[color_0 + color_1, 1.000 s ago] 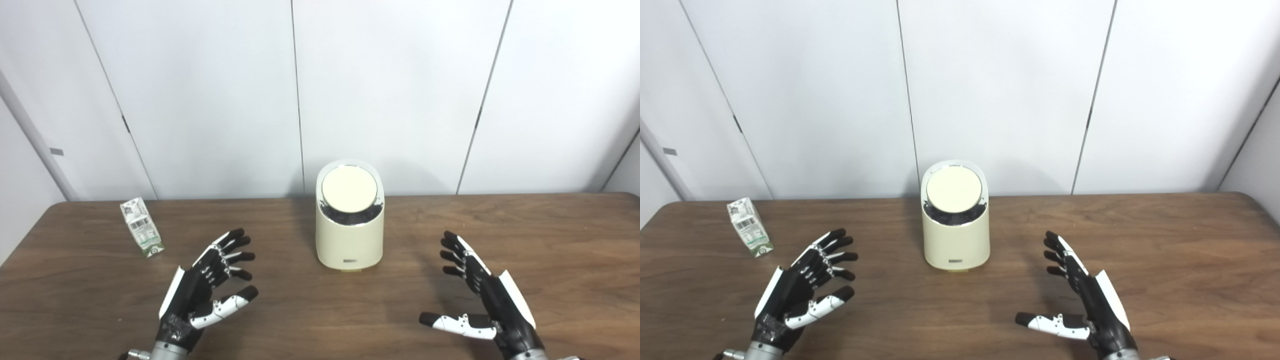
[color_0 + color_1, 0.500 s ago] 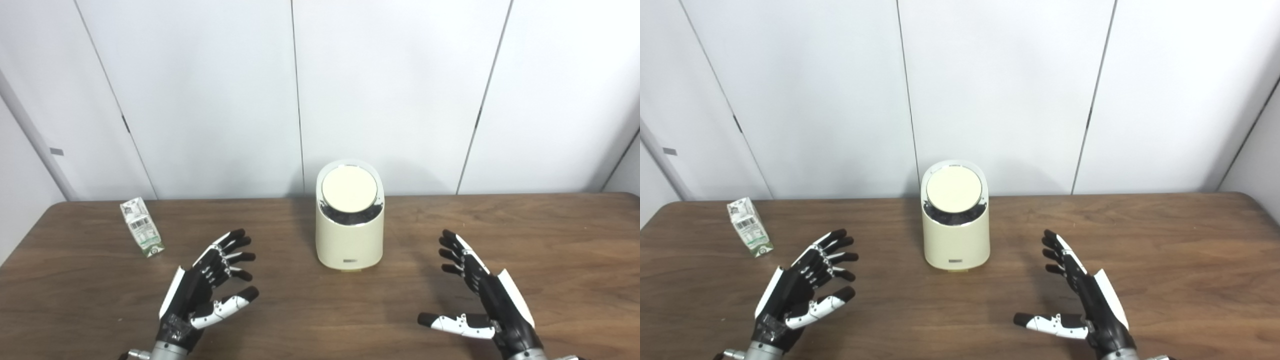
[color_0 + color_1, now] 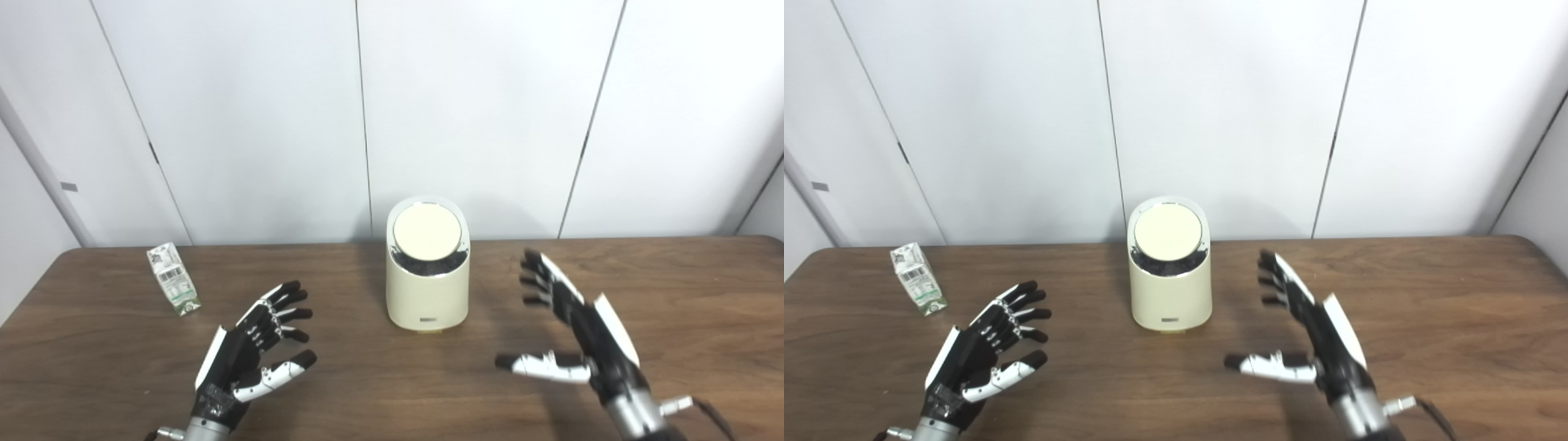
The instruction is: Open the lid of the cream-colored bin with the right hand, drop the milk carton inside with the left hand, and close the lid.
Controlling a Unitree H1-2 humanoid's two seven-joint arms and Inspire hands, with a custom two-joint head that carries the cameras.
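Note:
The cream-colored bin [image 3: 427, 288] stands at the middle back of the wooden table [image 3: 367, 380], with its round lid [image 3: 427, 230] shut and tilted toward me. A small white and green milk carton [image 3: 173, 286] stands at the far left, leaning a little. My left hand [image 3: 252, 349] is open and empty over the table, in front of and to the right of the carton. My right hand [image 3: 572, 327] is open and empty, raised to the right of the bin and apart from it, fingers pointing up and away.
White wall panels [image 3: 478, 110] stand close behind the table's back edge. The table's right side [image 3: 704, 294] is bare wood.
My right hand has lifted and moved forward and left toward the bin. The left hand, the carton and the bin have not moved.

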